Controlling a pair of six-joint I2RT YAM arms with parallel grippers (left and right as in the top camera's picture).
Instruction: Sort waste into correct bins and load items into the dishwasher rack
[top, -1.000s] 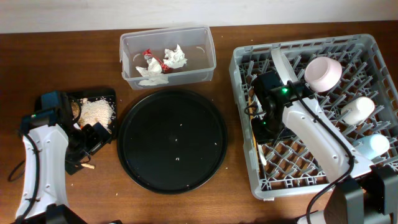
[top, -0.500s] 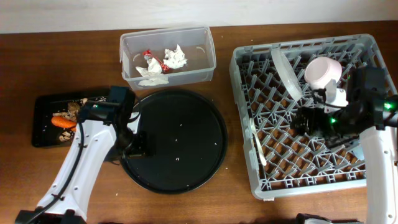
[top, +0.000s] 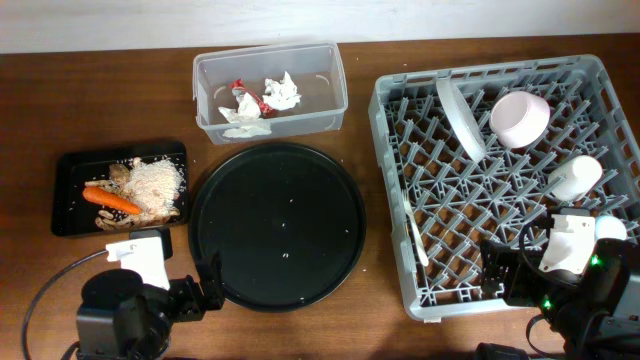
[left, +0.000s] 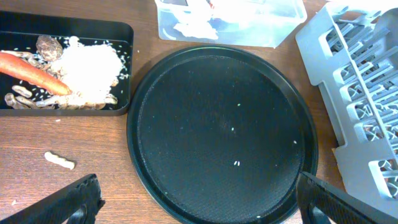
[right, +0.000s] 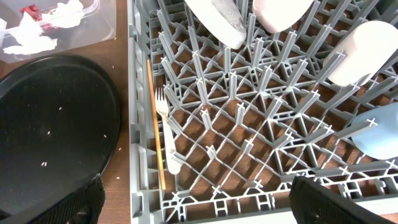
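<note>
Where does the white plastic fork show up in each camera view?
Overhead: the white fork lies in the dishwasher rack, along its left wall.
Left wrist: not in it.
Right wrist: left of centre, beside the wooden stick.
Shared landmark: the round black tray, just left of the rack.

A dark brown wooden table (top: 100, 100) with fine grain fills the view under soft, even light. A pale wall (top: 320, 20) runs along its far edge.

Grey rack (top: 470, 210), pink bowl (top: 519, 118), orange carrot (top: 111, 199), black round tray (top: 277, 225).
</note>
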